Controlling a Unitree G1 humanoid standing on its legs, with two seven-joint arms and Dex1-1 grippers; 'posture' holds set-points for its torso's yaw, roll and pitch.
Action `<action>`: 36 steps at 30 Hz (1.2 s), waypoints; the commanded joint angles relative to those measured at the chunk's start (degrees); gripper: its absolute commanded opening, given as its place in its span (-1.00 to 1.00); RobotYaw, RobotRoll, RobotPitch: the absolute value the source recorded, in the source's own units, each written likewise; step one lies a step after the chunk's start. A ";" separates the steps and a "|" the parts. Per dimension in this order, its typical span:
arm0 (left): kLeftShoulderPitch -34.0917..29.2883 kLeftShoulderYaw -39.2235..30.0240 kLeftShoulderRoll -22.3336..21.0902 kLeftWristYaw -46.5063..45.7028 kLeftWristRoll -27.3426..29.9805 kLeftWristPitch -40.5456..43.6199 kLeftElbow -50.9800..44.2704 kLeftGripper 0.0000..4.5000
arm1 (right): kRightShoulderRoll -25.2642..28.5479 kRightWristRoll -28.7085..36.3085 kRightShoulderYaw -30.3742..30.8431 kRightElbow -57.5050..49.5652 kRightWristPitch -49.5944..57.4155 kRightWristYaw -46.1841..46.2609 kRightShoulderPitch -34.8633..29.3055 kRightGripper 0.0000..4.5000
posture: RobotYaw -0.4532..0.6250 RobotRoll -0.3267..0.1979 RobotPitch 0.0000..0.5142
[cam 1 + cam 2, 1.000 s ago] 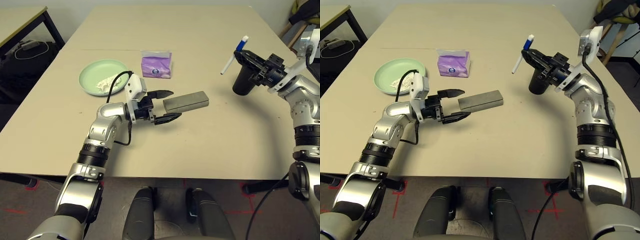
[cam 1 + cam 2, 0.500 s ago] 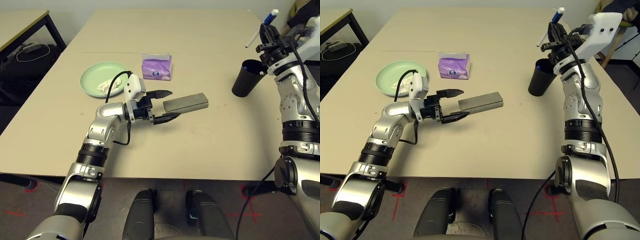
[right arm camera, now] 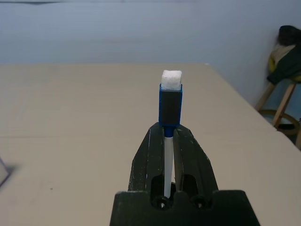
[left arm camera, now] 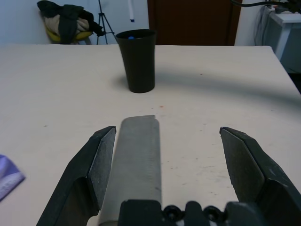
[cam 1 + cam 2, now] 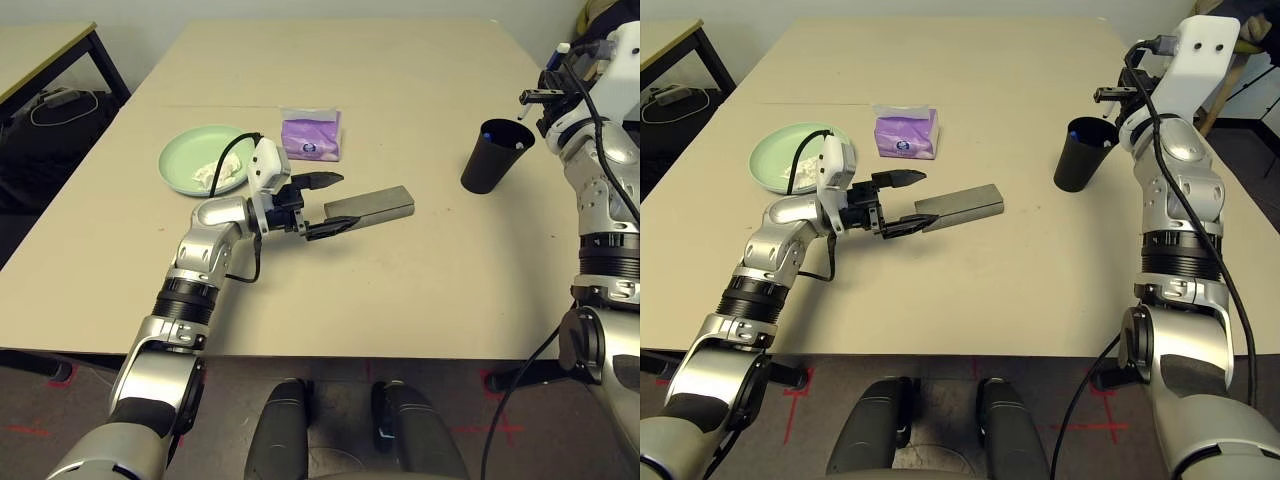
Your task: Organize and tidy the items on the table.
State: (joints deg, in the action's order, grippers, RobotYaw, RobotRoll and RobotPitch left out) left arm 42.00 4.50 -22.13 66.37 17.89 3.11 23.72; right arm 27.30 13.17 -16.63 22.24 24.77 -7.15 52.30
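My left gripper [image 5: 340, 200] is open, its fingers well above the near end of the grey-olive glasses case [image 5: 375, 203], which lies flat on the table [image 5: 400, 290]. My right gripper [image 3: 168, 132] is shut on a white pen with a blue cap [image 3: 170, 96], held raised just right of the black cup [image 5: 490, 155]. Blue pen ends show inside the cup. A pale green plate [image 5: 185, 150] holds crumpled white tissue [image 5: 210, 175]. The purple tissue pack [image 5: 310, 135] lies behind the case.
A smaller beige table with black legs [image 5: 50, 45] stands at the far left, with a dark bag [image 5: 50, 115] on the floor beside it. A chair draped with clothes [image 4: 70, 21] stands past the table's right side.
My right gripper has swung the pen to the right and turned it. The left gripper has hardly moved.
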 commanded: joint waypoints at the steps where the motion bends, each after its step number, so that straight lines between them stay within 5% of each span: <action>1: 0.75 -0.38 -0.84 0.93 -0.54 -0.96 1.25 1.00 | 1.29 -0.33 0.02 1.20 1.57 -0.40 1.20 -0.97 | 0.14 0.25 -0.65; 26: 0.03 -0.41 -1.45 0.91 -0.88 -1.94 1.88 1.00 | 1.35 -0.23 0.27 1.20 4.06 -1.74 -1.11 -0.97 | 0.15 0.25 -0.62; 27: 0.00 -0.40 -1.44 0.92 -0.88 -1.91 1.83 1.00 | 1.26 -0.28 0.26 1.06 4.21 -1.63 -1.23 -0.63 | 0.15 0.25 -0.63; 36: 0.01 -0.42 -1.32 0.91 -0.85 -2.03 1.91 1.00 | 1.08 -0.20 0.01 0.35 4.61 -1.35 -1.09 0.89 | 0.14 0.25 -0.63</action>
State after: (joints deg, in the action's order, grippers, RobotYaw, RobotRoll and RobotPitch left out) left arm 42.34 3.89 -23.28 66.89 17.72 1.45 25.66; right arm 28.32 13.17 -16.54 22.99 28.81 -8.87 51.32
